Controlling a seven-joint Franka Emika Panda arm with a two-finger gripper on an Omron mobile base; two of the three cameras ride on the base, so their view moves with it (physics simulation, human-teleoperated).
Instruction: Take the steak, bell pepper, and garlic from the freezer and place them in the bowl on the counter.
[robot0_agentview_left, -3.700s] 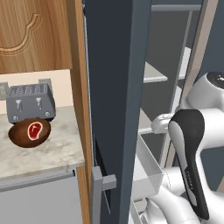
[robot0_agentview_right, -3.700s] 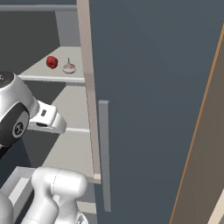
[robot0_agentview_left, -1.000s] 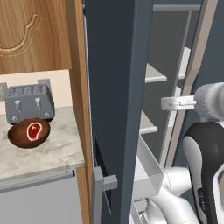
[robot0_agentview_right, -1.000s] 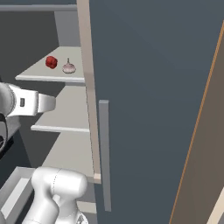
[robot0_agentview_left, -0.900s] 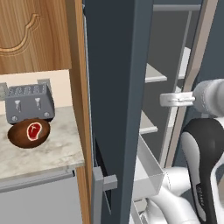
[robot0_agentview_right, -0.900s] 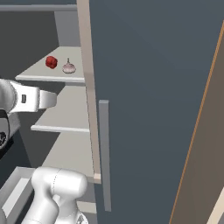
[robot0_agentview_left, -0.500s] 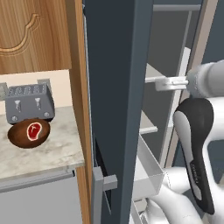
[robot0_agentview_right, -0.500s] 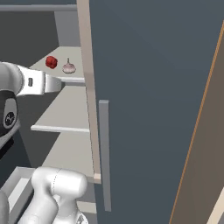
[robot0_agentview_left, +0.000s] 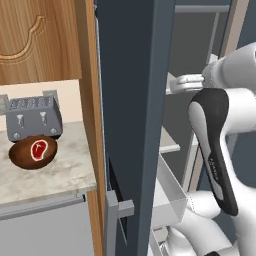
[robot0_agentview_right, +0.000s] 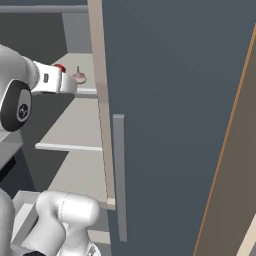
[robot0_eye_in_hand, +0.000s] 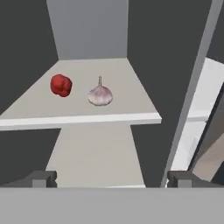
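Our hand (robot0_eye_in_hand: 112, 178) is open and empty before the freezer shelf (robot0_eye_in_hand: 78, 119), where garlic (robot0_eye_in_hand: 100, 94) sits beside bell pepper (robot0_eye_in_hand: 61, 85) — we judge the garlic light, papery, rollable; grip its round belly, not the tip.

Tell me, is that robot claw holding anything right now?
Nothing: the gripper is open and empty, short of the garlic and bell pepper on the shelf.

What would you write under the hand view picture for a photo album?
Open jaws face a freezer shelf where a red bell pepper and a garlic bulb sit side by side, apart.
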